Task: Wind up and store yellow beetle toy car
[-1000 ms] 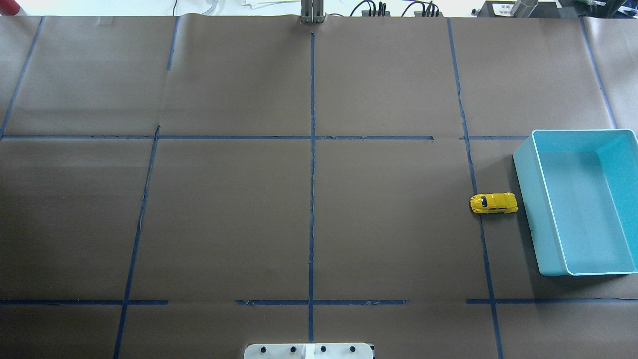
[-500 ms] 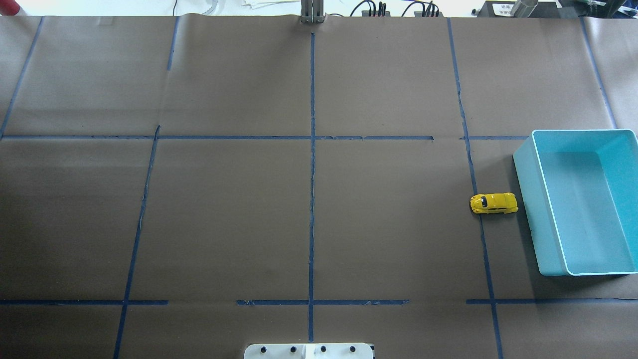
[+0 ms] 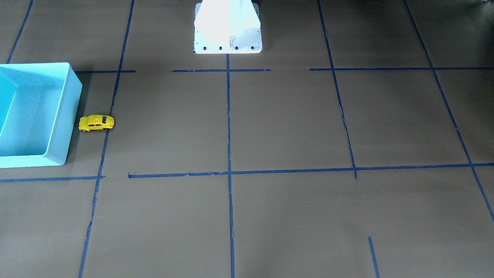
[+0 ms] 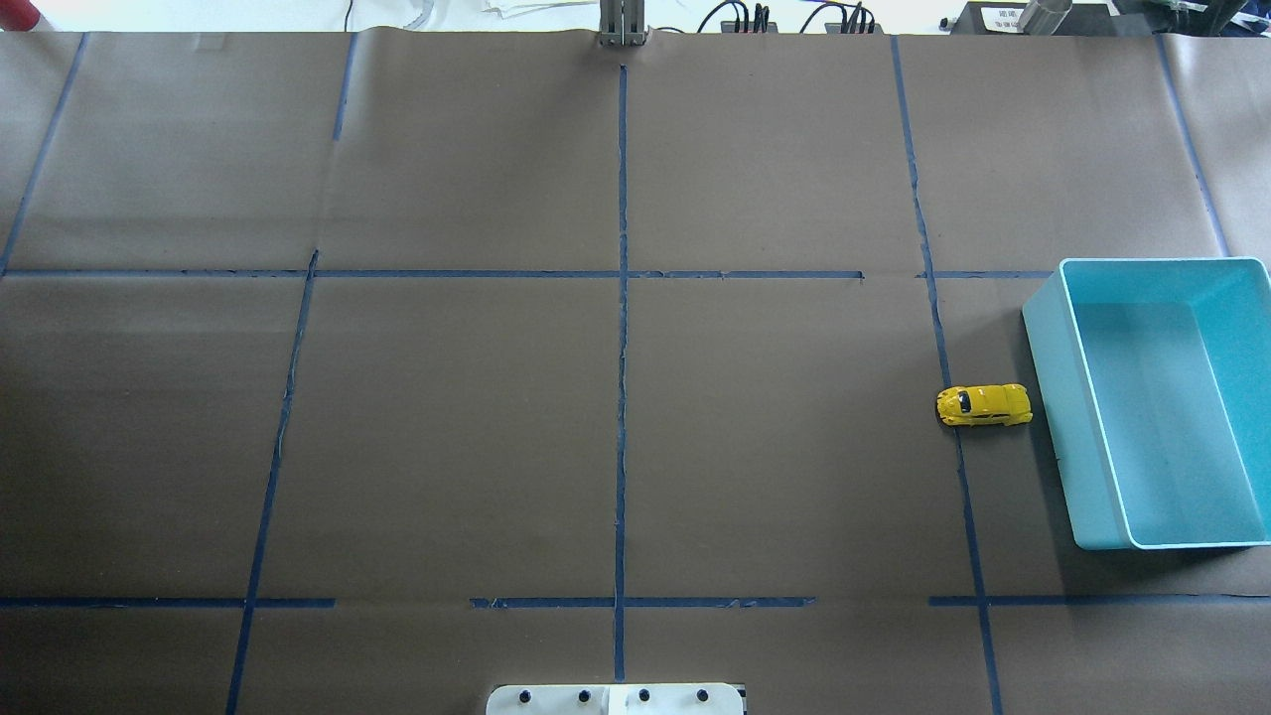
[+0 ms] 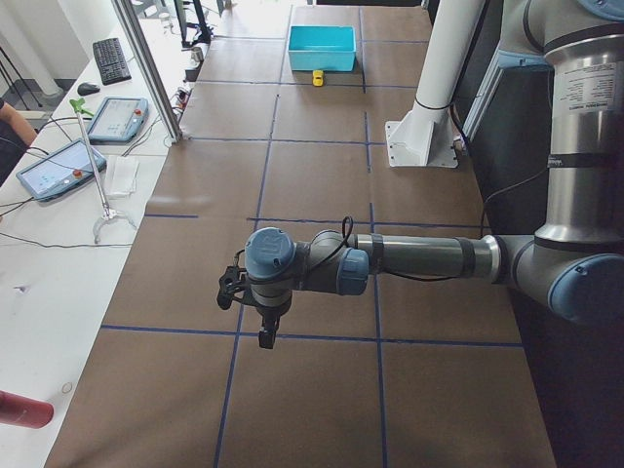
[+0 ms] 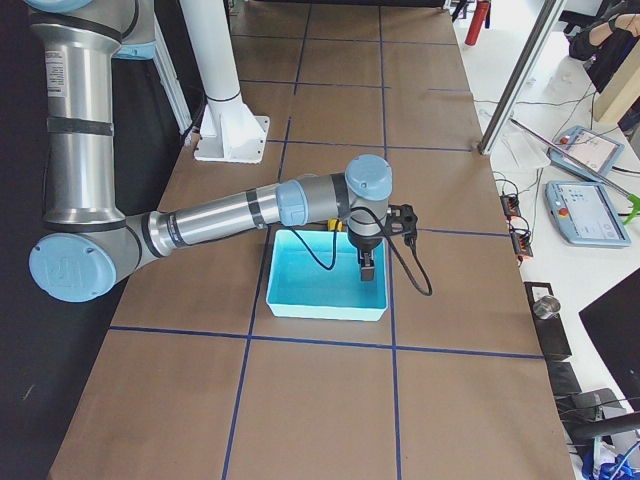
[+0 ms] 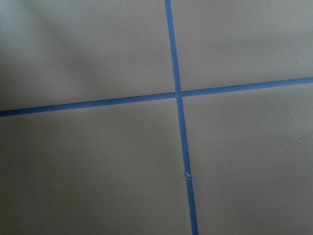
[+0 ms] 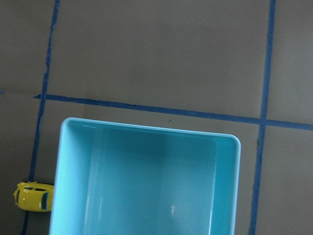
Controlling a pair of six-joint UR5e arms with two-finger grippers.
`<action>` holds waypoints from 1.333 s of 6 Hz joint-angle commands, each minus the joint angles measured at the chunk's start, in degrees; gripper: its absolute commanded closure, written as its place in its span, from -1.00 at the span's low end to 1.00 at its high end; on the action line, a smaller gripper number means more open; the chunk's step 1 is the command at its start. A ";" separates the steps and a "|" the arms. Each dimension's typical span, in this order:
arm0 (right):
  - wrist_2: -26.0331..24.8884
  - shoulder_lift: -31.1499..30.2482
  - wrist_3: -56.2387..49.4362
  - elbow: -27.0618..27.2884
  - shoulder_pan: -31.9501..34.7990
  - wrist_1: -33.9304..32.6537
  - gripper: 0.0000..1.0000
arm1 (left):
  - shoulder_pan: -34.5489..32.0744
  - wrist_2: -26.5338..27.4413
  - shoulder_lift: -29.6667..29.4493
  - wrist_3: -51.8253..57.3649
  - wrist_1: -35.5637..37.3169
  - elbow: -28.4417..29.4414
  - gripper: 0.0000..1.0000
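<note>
- The tiny, shiny yellow beetle toy car sits on its wheels at the right of the overhead view. It is just beside the big turquoise plastic bin, not in it.
- It looks light, hard and smooth, so it may slip or roll. I would pinch its two long sides.
- The bin is boxy with thin walls.
- The brown paper table cover is flat.
- I cannot tell if the left claw or the right claw is open or closed.

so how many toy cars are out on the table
1. The small yellow beetle-shaped toy car sits on the brown paper on the robot's right side, just outside the long wall of the turquoise plastic bin. None shows inside the bin.
</note>
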 commanded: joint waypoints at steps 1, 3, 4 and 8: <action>4.97 5.30 0.24 1.87 -4.89 0.36 -1.00 | -0.06 -0.24 0.08 0.00 0.15 0.48 -1.00; 4.84 6.56 -0.20 3.71 -10.85 12.66 -1.00 | 0.02 -0.41 -0.35 0.09 2.67 0.75 -1.00; 5.09 4.99 -0.29 3.89 -11.67 15.80 -1.00 | 0.02 -0.41 -0.35 0.17 2.87 0.75 -1.00; 10.37 -2.23 -3.18 1.43 -15.78 27.34 -1.00 | 0.02 -0.41 -0.27 0.53 2.52 0.66 -1.00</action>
